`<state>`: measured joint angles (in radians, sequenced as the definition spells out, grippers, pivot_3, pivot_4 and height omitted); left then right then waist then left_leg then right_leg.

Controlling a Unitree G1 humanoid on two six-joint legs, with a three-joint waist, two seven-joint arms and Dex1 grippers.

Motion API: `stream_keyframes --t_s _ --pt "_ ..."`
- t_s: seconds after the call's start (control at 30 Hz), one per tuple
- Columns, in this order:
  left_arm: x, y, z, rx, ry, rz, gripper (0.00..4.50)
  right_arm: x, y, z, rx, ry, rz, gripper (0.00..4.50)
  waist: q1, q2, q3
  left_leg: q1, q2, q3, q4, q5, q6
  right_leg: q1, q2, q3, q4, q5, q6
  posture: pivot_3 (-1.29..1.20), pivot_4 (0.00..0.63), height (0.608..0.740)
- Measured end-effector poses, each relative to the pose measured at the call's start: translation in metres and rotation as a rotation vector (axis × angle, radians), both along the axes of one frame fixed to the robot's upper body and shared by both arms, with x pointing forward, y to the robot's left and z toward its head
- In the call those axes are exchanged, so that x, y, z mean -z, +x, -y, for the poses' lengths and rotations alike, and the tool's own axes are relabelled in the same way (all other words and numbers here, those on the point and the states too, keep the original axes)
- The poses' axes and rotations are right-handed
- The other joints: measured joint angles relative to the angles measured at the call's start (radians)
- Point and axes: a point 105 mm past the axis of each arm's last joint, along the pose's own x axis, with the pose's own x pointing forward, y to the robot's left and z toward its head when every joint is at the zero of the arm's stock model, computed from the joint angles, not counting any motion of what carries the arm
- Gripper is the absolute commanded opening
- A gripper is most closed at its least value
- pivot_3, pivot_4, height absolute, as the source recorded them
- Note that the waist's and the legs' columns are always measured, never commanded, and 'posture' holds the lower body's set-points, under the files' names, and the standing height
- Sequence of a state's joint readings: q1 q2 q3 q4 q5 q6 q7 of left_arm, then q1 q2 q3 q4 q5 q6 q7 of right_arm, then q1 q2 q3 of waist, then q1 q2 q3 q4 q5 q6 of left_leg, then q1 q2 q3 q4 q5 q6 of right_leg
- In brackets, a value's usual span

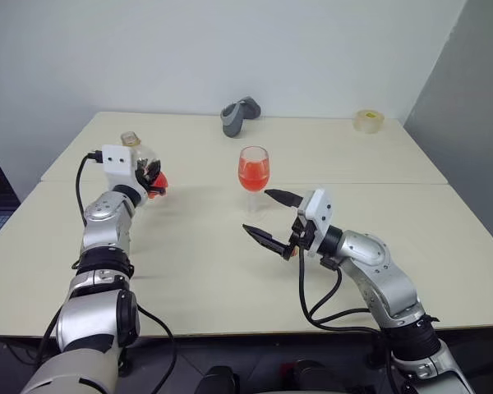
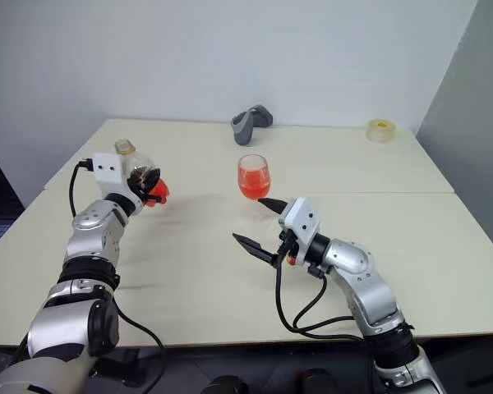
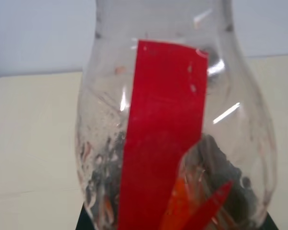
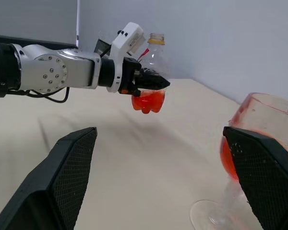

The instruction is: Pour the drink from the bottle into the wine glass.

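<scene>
Two arms reach over the table (image 1: 189, 271). Left of the wine glass (image 1: 253, 168), the left gripper (image 1: 152, 176) points forward, level, clamped on the upright bottle (image 2: 135, 168) — its middle sits hidden behind the fingers, a little red drink (image 4: 148, 101) at the bottom. Near the glass, half full of red, the right gripper (image 1: 273, 217) angles toward it — jaws wide apart, holding nothing.

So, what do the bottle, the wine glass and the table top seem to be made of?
The bottle: probably thin clear plastic, glossy; its rounded wall shows streaky highlights and droplets. The wine glass: apparently clear, colourless glass, smooth and shiny, with a thin stem and red drink showing through. The table top: a pale beige board, matt, perhaps laminate; it gives only soft shadows and no sharp reflections.
</scene>
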<state>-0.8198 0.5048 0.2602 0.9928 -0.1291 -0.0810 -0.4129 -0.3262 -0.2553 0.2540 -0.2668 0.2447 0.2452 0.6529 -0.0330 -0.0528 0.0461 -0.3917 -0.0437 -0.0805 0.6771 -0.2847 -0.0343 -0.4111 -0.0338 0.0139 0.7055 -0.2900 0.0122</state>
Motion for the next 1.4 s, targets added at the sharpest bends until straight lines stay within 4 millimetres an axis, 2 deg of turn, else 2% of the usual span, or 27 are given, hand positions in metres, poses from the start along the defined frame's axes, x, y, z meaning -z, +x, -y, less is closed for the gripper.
stream_keyframes --t_s 0.27,0.63,0.87,1.17,1.4 --pt "0.025 -0.004 -0.004 -0.016 0.023 -0.069 1.14 -0.001 0.003 0.003 0.029 0.010 -0.008 4.50 0.000 0.000 -0.002 0.000 0.000 0.000 0.000 0.000 0.000 0.000 0.000 0.000 0.000 0.000 0.000 0.00 0.000 0.740" --pt "0.033 -0.006 0.001 0.020 0.002 -0.074 4.49 -0.010 0.009 0.005 0.048 0.017 0.012 4.50 0.000 0.000 -0.005 0.000 0.000 0.000 0.000 0.000 0.000 0.000 0.000 0.000 0.000 0.000 0.000 0.00 0.000 0.740" --pt "0.040 -0.012 -0.004 0.016 -0.038 -0.085 4.49 -0.010 0.010 0.005 0.054 0.017 0.010 4.50 -0.002 0.000 -0.009 0.000 0.000 0.000 0.000 0.000 0.000 0.000 0.000 0.000 0.000 0.000 0.000 0.00 0.000 0.740" --pt "0.059 -0.043 -0.017 0.018 -0.084 -0.137 4.49 -0.011 0.010 0.004 0.054 0.029 0.008 4.50 -0.007 0.001 -0.013 0.000 0.000 -0.001 -0.001 -0.001 0.000 -0.001 0.000 0.001 0.000 0.000 0.000 0.00 0.000 0.740" --pt "0.061 -0.057 -0.019 0.010 -0.090 -0.162 4.49 -0.012 0.009 0.001 0.045 0.039 0.005 4.50 -0.007 0.001 -0.016 0.000 0.000 -0.001 -0.001 -0.001 0.000 0.000 0.000 0.001 0.000 0.000 0.000 0.00 0.000 0.740"
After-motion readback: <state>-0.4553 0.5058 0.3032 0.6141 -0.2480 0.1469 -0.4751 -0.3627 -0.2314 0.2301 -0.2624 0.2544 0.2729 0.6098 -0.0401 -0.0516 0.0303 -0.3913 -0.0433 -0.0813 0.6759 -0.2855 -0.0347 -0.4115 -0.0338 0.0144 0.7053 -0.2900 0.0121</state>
